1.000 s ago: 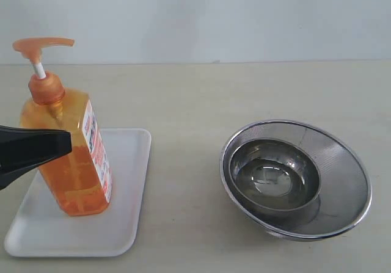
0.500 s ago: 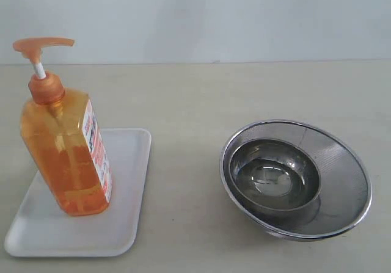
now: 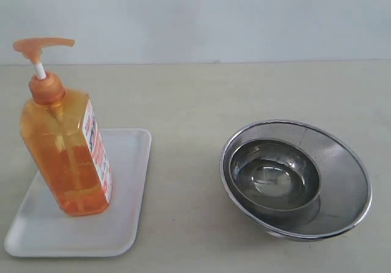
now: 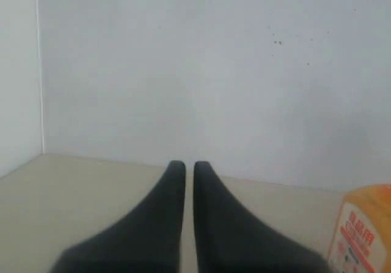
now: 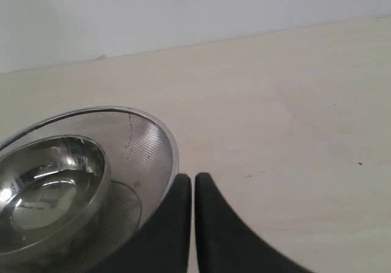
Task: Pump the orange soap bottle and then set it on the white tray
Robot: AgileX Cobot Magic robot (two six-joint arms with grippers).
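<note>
Bottle (image 3: 67, 157) stands upright on tray (image 3: 125, 187) — placement looks done. Left end effector (image 4: 189, 166) pinched closed, empty, near bottle; right end effector (image 5: 193, 178) closed, empty, by bowl (image 3: 345, 175). Any retreat should steer wide — don't nudge bottle.

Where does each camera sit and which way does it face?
Exterior: off the arms, raised, facing table and wall; bottle on tray, mesh bowl; no arm shows.
Left wrist: on left arm, facing wall past shut left gripper; bottle's edge.
Right wrist: on right arm, angled down past shut right gripper at mesh bowl.
Shared: exterior and left wrist, bottle; exterior and right wrist, mesh bowl.
</note>
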